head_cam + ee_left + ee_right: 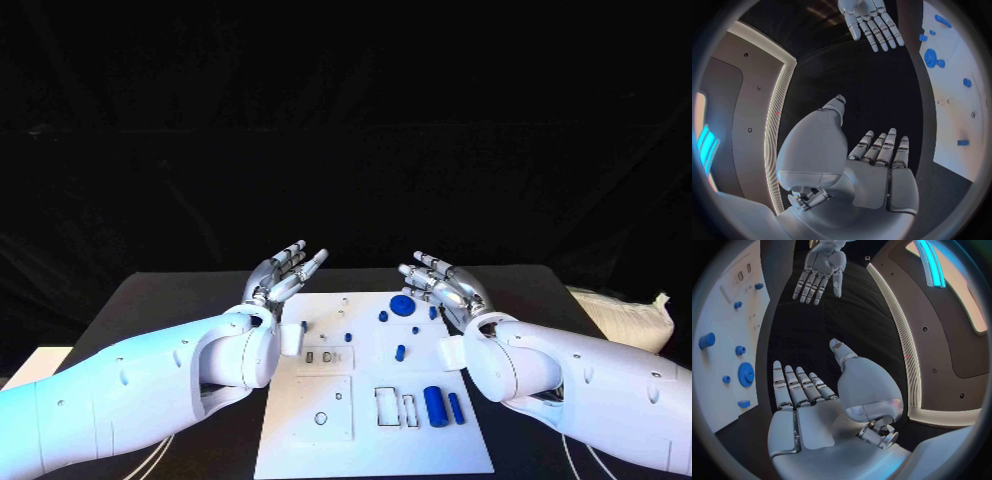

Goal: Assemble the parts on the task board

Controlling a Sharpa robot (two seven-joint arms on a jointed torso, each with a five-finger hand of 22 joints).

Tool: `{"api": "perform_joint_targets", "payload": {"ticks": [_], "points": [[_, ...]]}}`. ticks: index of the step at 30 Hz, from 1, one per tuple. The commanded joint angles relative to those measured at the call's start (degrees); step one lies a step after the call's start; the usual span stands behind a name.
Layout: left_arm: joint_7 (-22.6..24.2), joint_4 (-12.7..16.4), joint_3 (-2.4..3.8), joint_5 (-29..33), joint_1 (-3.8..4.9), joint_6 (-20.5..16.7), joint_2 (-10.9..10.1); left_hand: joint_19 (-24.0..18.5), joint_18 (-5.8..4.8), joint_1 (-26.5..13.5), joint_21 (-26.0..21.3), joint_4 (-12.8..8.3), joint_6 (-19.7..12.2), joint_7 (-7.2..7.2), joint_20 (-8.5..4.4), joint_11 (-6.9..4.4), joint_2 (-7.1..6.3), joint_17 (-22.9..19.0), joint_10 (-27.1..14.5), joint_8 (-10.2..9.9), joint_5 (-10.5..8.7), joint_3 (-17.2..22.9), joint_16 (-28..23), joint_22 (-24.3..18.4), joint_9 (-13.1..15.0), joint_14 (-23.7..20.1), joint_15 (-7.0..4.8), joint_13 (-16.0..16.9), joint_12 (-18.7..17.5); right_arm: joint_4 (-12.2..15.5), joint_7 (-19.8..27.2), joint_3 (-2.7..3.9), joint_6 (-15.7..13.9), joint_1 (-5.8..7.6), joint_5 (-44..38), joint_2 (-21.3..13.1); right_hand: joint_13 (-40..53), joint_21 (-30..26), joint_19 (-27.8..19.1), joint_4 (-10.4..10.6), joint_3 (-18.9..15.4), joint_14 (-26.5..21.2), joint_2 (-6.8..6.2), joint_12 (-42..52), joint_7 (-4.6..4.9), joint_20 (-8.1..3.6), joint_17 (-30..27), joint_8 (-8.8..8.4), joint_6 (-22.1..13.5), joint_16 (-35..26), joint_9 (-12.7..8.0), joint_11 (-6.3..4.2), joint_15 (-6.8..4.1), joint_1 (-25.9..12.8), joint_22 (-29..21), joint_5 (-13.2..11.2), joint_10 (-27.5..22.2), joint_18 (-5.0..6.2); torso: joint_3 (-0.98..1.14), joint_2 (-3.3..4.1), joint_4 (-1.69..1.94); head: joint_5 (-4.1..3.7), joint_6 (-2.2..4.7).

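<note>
Currently both hands are hovering with palms facing each other and fingers spread, gripping nothing. In the head view the left hand [283,272] is sitting just left of centre and the right hand [444,284] just right of centre, flanking the far end of the task board [372,440], which is lying lower centre. Blue parts [402,304] are resting on it, including a round gear near its far edge and cylinders [436,405] lower right.

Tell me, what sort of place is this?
Probably a robot test or demonstration bench. A white task board with small blue parts lies on a black table against a dark backdrop, and the left hand and right hand hover open above it.
</note>
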Motion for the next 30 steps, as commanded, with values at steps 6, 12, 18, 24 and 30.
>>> {"api": "perform_joint_targets", "payload": {"ticks": [6, 12, 18, 24, 30], "points": [[-0.48, -0.07, 0.04, -0.52, 0.13, 4.38, 0.13, 2.47, 1.47, 3.82, 1.16, 0.32, 4.16, 6.56, 0.93, 0.95, 1.03, 0.83, 4.16, 0.99, 0.34, 0.87, 1.41, 0.65, 0.50, 5.88, 0.80, 0.48, 0.65, -0.52, -6.02, 0.13, 13.38, -0.48, -7.82, -0.02, 1.14, 3.85, 12.34, -4.33, 1.37, 17.94, 0.87, 1.83, 8.02, 0.42, 1.19, 1.68, 12.27, 2.26, 1.05, -0.31, -0.97, 6.88, 1.86, 0.63, 16.86, 2.68, 0.00, 0.03, -0.03, 0.01, 0.01], [1.33, 0.42, 0.09, -0.06, 0.26, 6.76, -2.09, 27.66, 3.56, 4.90, 11.56, -1.30, 18.05, 7.09, 0.61, 1.30, 3.18, 3.53, 24.37, 3.85, 0.11, 1.04, 7.74, 6.05, 1.90, 26.66, -0.59, 2.19, 4.43, -3.74, -3.20, 0.33, 5.88, 0.70, -21.03, -0.26, 1.47, 6.41, 17.22, -6.38, 2.96, 29.38, 0.77, 3.42, 6.17, 0.30, 1.46, 3.01, 26.09, 3.49, 1.77, -2.51, -3.36, 8.80, 2.40, 0.44, 30.03, 5.03, -0.36, 1.40, -0.24, -0.33, -0.63], [0.97, 3.56, 0.09, 1.54, 0.62, 9.92, -4.86, 37.83, 5.43, 4.73, 17.08, -2.90, 32.05, 6.03, -0.62, -0.82, 4.39, 4.47, 37.12, 6.26, 0.06, 0.12, 10.62, 7.96, 2.68, 36.26, -3.50, 2.43, 7.16, -3.36, -4.20, 0.65, 3.89, 1.61, -29.62, -1.09, 1.37, 7.80, 20.02, -7.78, 5.00, 33.44, 0.16, 2.70, 5.47, -0.39, 1.44, 2.81, 33.72, 3.27, 1.93, -3.44, -4.44, 9.32, 2.49, -0.94, 33.70, 5.32, -0.49, 3.21, -0.40, -0.53, -0.22], [0.70, 7.25, 0.11, 3.10, 1.40, 11.49, -8.06, 40.46, 5.43, 4.69, 18.18, -4.08, 35.67, 4.94, -1.79, -2.16, 5.20, 5.16, 42.12, 6.59, 0.08, -0.56, 10.91, 8.03, 2.29, 40.24, -4.78, 2.63, 8.23, -2.25, -7.00, 1.38, 2.78, 2.72, -40.32, -2.87, 1.41, 10.22, 23.85, -8.71, 6.99, 38.38, -0.86, 2.30, 4.71, -2.03, 1.68, 2.63, 37.21, 3.76, 1.98, -4.59, -6.00, 9.21, 3.19, -2.14, 37.78, 5.34, -0.71, 5.83, -0.19, -0.73, 0.94], [0.04, 11.40, 0.12, 3.55, 2.65, 13.05, -11.51, 42.90, 5.43, 5.20, 19.40, -5.08, 37.69, 4.29, -2.82, -2.99, 5.56, 6.38, 44.56, 6.56, 0.09, -0.50, 11.48, 8.34, 2.09, 43.54, -5.84, 2.67, 8.21, -1.67, -12.26, 2.04, 3.26, 4.67, -53.24, -3.95, 1.47, 15.16, 29.26, -9.12, 7.91, 43.64, -1.99, 1.94, 3.75, -4.66, 2.21, 2.63, 40.05, 4.53, 2.05, -5.86, -7.95, 9.24, 5.49, -2.84, 41.80, 5.17, -1.22, 8.27, 0.01, -1.16, 1.69]]}}
